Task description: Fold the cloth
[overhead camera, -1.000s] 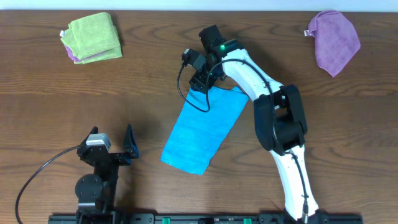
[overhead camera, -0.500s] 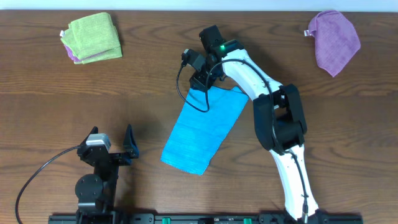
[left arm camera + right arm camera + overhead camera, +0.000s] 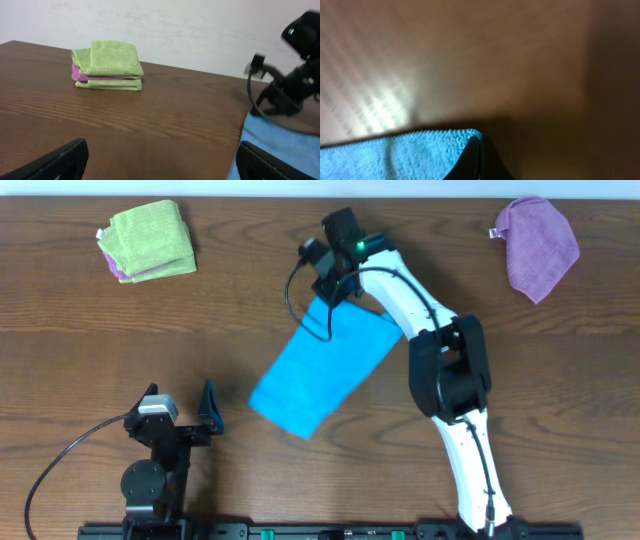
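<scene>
One brown wooden table [image 3: 560,380] carries the sky-blue cloth [image 3: 322,368], a long strip lying flat near the middle, its long axis running diagonally from the far end, right of centre, down to the near left. The right claw [image 3: 330,292] sits at that far end, clenched on the cloth's top corner, so the fabric trails away from it toward the robot. The left claw [image 3: 160,150], spread wide and empty, sits near the cloth's near-left end, likely the closer arm for that edge

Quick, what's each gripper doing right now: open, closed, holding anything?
Left gripper: open, holding nothing.
Right gripper: closed on a corner of the cloth.
</scene>
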{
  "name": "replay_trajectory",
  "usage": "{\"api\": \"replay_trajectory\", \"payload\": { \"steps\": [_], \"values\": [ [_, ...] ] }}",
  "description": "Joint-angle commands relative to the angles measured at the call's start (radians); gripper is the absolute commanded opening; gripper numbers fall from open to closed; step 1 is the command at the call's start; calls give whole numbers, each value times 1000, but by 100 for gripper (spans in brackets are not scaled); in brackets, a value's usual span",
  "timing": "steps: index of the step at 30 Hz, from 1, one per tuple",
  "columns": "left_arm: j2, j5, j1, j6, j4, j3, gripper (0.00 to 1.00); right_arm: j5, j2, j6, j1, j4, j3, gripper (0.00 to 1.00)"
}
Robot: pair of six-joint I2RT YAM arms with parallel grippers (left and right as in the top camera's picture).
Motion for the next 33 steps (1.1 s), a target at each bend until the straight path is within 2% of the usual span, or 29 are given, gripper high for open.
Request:
{"api": "replay_trajectory", "payload": {
  "steps": [1, 8, 12, 18, 23, 29, 33],
  "values": [
    [-6, -14, -4, 15, -24, -32, 95, 121, 4, 95, -34, 5, 98, 1],
    [-6, -14, -4, 15, -24, -32, 96, 132, 4, 149, -79, -5, 240, 1],
    [-6, -14, -4, 15, -24, -32, 95, 209, 4, 179, -95, 9, 254, 1],
    [-6, -14, -4, 15, -24, -32, 95, 182, -9, 179, -95, -8, 288, 1],
    [-6, -14, -4, 15, -24, -32, 95, 64, -30, 179, -93, -103, 357, 1],
    [-6, -14, -4, 15, -24, -32, 95, 63, -90, 178, -70, -320, 507, 1],
    [-6, -14, -4, 15, -24, -32, 95, 63, -163, 178, -51, -389, 550, 1]
  ]
}}
